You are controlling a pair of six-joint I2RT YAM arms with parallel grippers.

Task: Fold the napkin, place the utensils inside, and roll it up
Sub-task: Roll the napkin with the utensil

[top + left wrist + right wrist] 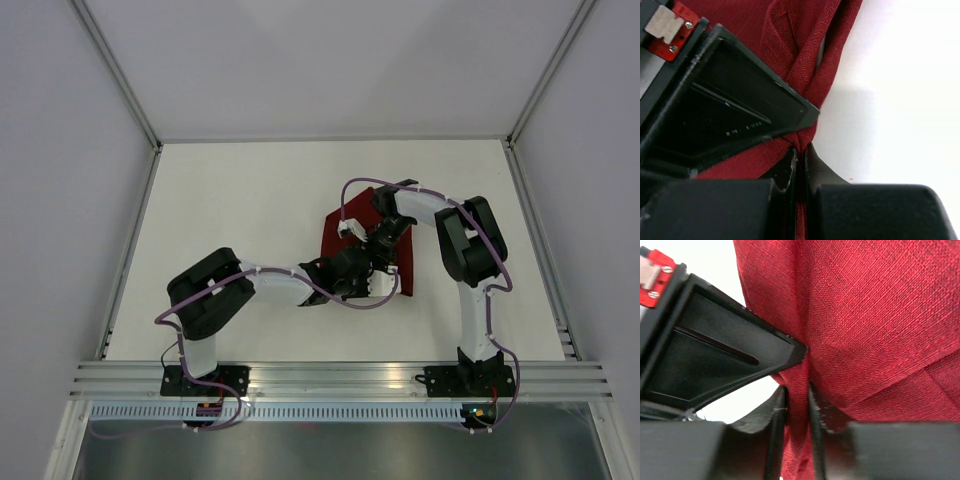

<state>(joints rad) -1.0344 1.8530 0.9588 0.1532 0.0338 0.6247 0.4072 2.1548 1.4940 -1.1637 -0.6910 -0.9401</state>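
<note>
Pinching napkin (pixel 332 240): both grippers, each on a raised fold of the maroon cloth.
Left gripper (pixel 799 150): jaws together, a bunched ridge of cloth clamped between them.
Right gripper (pixel 796 400): jaws nearly together, a fold of cloth squeezed tight between them.
Napkin place: on the table (pixel 250 200), right of the table's centre, rumpled.

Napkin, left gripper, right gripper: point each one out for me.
napkin (pixel 332 240): top view, bare upper-left part of the cloth.
left gripper (pixel 801 152): left wrist view, between the fingertips, shut on the cloth.
right gripper (pixel 797 390): right wrist view, between the fingertips pinching a fold.
</note>
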